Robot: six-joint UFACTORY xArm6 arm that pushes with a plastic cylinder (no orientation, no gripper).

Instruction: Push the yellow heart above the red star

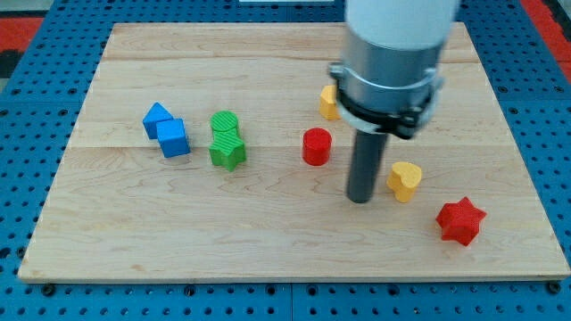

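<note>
Red star (461, 221) sits lowest in your view, near the bottom-right corner of the wooden board (134, 250). Yellow heart (404, 181) lies up and to the view's left of it, close but apart. Your rod's tip (360, 200) rests on the board just left of the heart; contact cannot be made out. No pincer on this rig: the arm ends in a plain rod, so nothing is open, closed or gripped. Red cylinder (316, 146) stands left of the rod, a little higher. A second yellow block (328, 102) shows partly behind the arm's housing; shape unclear. Further left, green cylinder (225, 125) touches green star (228, 152) below it. Blue triangular block (157, 119) touches blue cube (173, 137).
</note>
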